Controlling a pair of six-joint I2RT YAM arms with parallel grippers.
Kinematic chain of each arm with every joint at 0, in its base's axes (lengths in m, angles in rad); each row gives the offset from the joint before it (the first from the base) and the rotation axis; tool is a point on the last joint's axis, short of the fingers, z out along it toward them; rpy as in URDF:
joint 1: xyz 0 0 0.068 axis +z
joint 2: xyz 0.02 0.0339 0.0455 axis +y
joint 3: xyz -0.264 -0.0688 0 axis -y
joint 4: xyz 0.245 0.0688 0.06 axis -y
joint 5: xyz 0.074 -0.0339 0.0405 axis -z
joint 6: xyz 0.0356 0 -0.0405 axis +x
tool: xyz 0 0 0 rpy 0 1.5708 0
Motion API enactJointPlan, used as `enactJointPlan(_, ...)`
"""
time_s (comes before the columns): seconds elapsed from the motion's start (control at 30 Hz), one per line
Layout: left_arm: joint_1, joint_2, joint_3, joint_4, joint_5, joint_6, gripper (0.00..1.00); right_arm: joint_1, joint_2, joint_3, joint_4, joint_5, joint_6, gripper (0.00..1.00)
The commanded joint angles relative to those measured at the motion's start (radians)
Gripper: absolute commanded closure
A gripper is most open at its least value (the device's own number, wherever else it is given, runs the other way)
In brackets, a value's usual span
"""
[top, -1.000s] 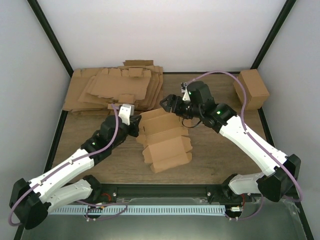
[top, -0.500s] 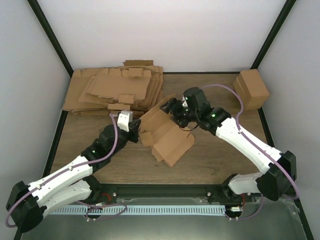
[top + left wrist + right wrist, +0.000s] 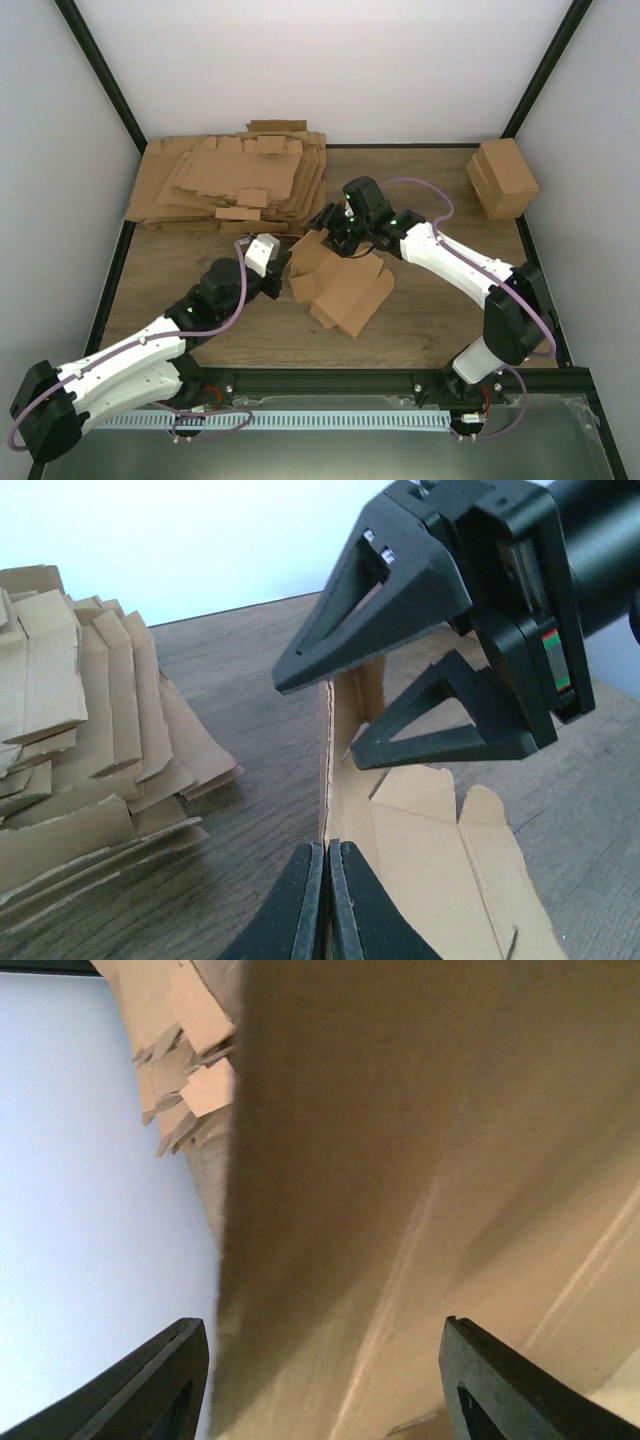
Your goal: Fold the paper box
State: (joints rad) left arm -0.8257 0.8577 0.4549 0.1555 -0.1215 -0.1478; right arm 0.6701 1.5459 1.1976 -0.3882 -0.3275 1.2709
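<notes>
The paper box (image 3: 345, 288) is a brown die-cut sheet, partly folded, in the middle of the table. Its left panel stands raised. My left gripper (image 3: 288, 270) is shut on the edge of that raised panel, which the left wrist view (image 3: 327, 848) shows clamped between its fingertips, with the sheet's inner face (image 3: 430, 870) to the right. My right gripper (image 3: 329, 231) is open at the sheet's far end. In the left wrist view its two fingers (image 3: 400, 610) straddle an upright flap. In the right wrist view (image 3: 320, 1370) cardboard (image 3: 420, 1160) fills the space between the spread fingers.
A thick pile of flat brown sheets (image 3: 235, 180) lies at the back left and shows in the left wrist view (image 3: 70, 730). A blocky brown carton (image 3: 505, 178) stands at the back right. Black frame rails edge the wooden table (image 3: 440, 320).
My right gripper has moved down over the sheet's far end. The sheet has turned and folded up more. My left gripper has shifted toward me with the panel edge in it.
</notes>
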Motion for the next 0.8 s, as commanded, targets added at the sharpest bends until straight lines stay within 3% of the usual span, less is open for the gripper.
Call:
enactJointPlan(0.0,-0.006,-0.009,-0.004,0.039,0.047,0.069,0.96,-0.011,-0.015,-0.004,0.081,-0.015,-0.009,0.34)
enactJointPlan(0.1,-0.008,-0.012,-0.006,0.032,0.054,0.084,0.96,-0.014,-0.017,-0.027,0.115,-0.036,-0.015,0.41)
enactJointPlan(0.3,-0.01,-0.023,-0.001,0.004,0.057,0.101,0.94,-0.02,-0.029,-0.043,0.081,-0.024,-0.042,0.71)
enactJointPlan(0.43,-0.008,-0.026,0.008,-0.017,0.104,0.1,0.65,-0.025,-0.05,-0.081,0.096,-0.021,-0.065,0.9)
enactJointPlan(0.5,-0.008,-0.017,0.03,-0.04,0.113,0.087,0.47,-0.027,-0.056,-0.098,0.098,-0.021,-0.075,0.94)
enactJointPlan(0.57,-0.008,0.005,0.079,-0.085,0.109,0.074,0.36,-0.028,-0.058,-0.114,0.102,-0.02,-0.083,0.95)
enactJointPlan(0.67,-0.008,0.065,0.171,-0.184,0.11,0.08,0.28,-0.028,-0.057,-0.133,0.113,-0.024,-0.088,0.95)
enactJointPlan(0.77,-0.008,0.154,0.267,-0.286,0.134,0.128,0.26,-0.028,-0.048,-0.139,0.124,-0.035,-0.09,0.95)
